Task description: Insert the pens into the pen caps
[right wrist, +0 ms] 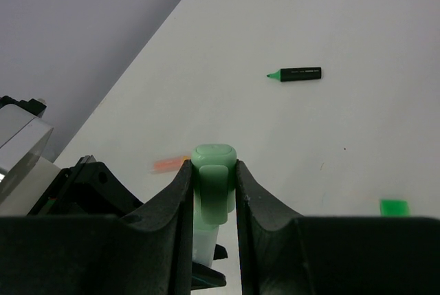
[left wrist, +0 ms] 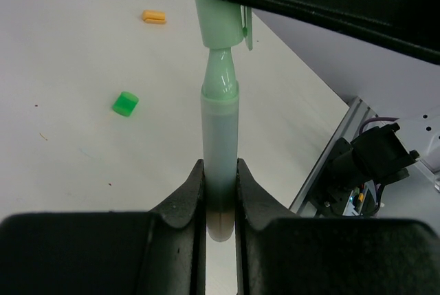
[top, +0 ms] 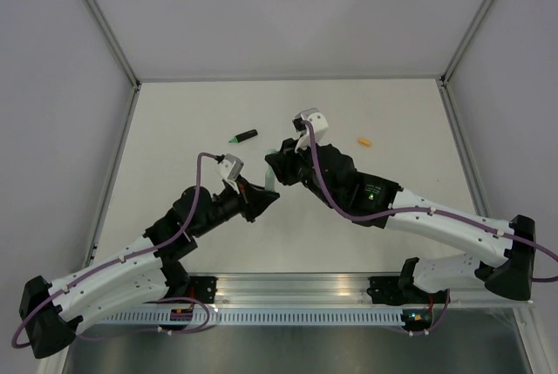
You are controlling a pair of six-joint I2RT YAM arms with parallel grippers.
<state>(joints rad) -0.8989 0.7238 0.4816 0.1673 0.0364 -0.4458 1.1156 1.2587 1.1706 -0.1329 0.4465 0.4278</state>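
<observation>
My left gripper [left wrist: 220, 171] is shut on the barrel of a pale pen [left wrist: 220, 137], which points away from it. The pen's green neck enters a pale green pen cap [right wrist: 214, 161], and my right gripper [right wrist: 213, 171] is shut on that cap. A stretch of neck still shows between barrel and cap [left wrist: 218, 23]. In the top view the two grippers [top: 261, 193] [top: 277, 170] meet nose to nose above the middle of the table. A black pen with a green tip [top: 243, 137] lies uncapped further back. A bright green cap [left wrist: 125, 103] and an orange cap [left wrist: 153, 16] lie loose on the table.
The orange cap [top: 364, 141] sits at the back right. A blurred orange streak [right wrist: 170, 164] lies on the table beside the left finger in my right wrist view. The right arm hides the green cap in the top view. An aluminium rail [top: 288, 287] runs along the near edge, and grey walls enclose the table.
</observation>
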